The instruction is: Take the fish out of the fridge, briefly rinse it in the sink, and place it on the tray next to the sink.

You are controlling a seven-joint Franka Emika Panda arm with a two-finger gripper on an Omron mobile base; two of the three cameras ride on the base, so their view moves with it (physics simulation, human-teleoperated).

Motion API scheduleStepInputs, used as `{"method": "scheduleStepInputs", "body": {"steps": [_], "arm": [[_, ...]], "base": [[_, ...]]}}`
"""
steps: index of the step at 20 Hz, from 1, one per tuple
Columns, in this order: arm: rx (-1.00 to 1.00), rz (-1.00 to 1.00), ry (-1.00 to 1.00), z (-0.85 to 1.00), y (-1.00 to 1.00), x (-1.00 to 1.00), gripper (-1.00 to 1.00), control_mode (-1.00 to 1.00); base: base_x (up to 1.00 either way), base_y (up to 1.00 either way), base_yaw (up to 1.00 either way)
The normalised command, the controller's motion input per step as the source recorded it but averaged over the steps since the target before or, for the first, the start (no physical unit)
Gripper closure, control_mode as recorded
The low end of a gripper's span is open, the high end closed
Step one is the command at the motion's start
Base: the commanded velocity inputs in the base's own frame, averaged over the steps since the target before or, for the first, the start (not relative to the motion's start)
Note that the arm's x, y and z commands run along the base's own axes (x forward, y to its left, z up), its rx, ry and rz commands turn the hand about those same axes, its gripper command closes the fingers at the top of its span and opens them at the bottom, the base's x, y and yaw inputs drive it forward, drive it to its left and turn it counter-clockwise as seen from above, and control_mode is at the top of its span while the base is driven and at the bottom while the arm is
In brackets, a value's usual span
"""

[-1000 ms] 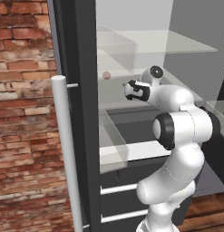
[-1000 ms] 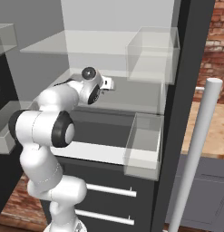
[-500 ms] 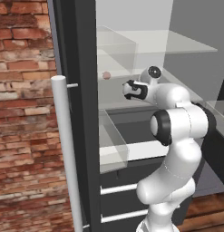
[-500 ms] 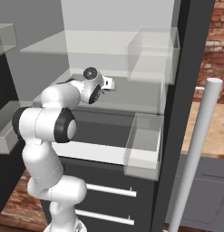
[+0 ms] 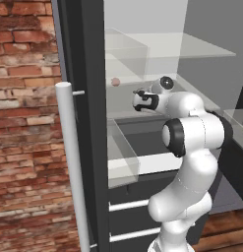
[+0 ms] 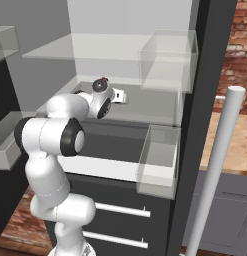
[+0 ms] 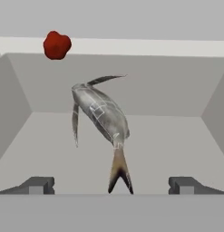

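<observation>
The fridge [image 5: 86,74] stands open, and my gripper [image 5: 137,101] reaches in over its middle shelf. In the hand view the silvery-grey fish [image 7: 102,113] lies on the pale shelf straight ahead, its forked tail pointing back at my gripper [image 7: 111,186]. The tail ends midway between the two fingertips [image 7: 38,185] and touches neither. The gripper is open and holds nothing. From the right base the hand [image 6: 122,96] sits above the same shelf of the fridge [image 6: 205,75]. The sink and the tray are out of view.
A small red lump [image 7: 56,44], pink in the left base view [image 5: 115,81], rests at the shelf's back. The door's silver bar handle [image 5: 71,167] is on the left. Clear door bins [image 6: 167,60] hang on the right. A glass shelf [image 5: 157,49] spans above the hand.
The hand has edged slightly deeper into the fridge. The jaws have stayed open.
</observation>
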Motion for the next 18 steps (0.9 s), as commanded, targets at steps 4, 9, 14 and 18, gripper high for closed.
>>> {"method": "scheduleStepInputs", "body": {"steps": [4, 9, 14, 18], "arm": [[0.0, 0.0, 0.0, -0.01, 0.0, 0.12, -1.0, -1.0], [0.03, 0.0, 0.0, 0.0, 0.0, 0.17, -1.0, -1.0], [0.0, 0.0, 0.0, 0.0, 0.0, 0.16, -1.0, -1.0], [0.0, 0.0, 0.0, 0.0, -0.01, 0.13, -1.0, -1.0]], "base": [[0.0, 0.0, 0.0], [0.0, 0.0, 0.0], [0.0, 0.0, 0.0], [0.0, 0.0, 0.0]]}}
